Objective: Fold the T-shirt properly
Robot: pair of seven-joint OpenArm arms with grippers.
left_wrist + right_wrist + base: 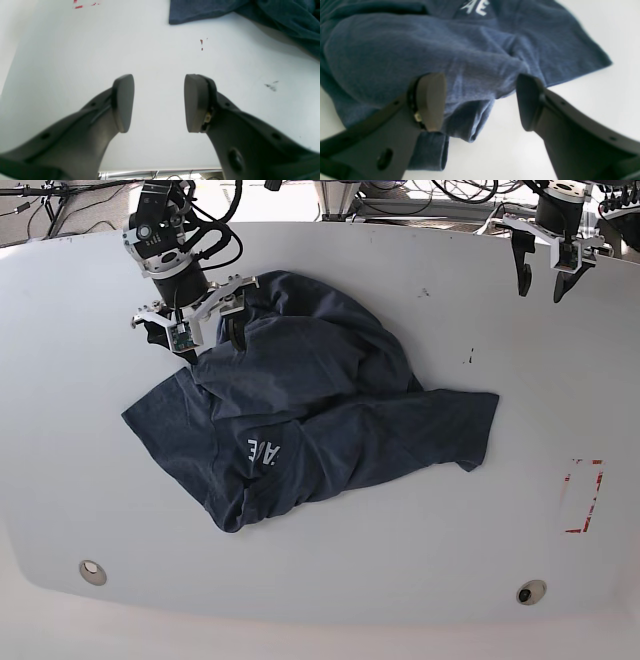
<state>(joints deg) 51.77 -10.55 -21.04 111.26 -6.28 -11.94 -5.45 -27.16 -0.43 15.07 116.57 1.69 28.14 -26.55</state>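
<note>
The T-shirt (310, 420) lies crumpled in the middle of the white table (80, 430), navy with white lettering (264, 450) facing up. My right gripper (197, 338) hovers at the shirt's far left corner. In the right wrist view its fingers (431, 100) stand wide apart, with a raised fold of the T-shirt (475, 72) bulging between them, unclamped. My left gripper (540, 283) hangs open over bare table at the far right, clear of the cloth. The left wrist view shows the left gripper (160, 102) with empty jaws and the T-shirt's edge (212, 10) further off.
A red tape outline (585, 498) marks the table's right side, and small red specks (201, 44) sit ahead of the left gripper. Dark scuffs (271, 86) mark the surface. Two round fittings (92, 571) (530, 591) sit near the front edge. Cables run behind the table.
</note>
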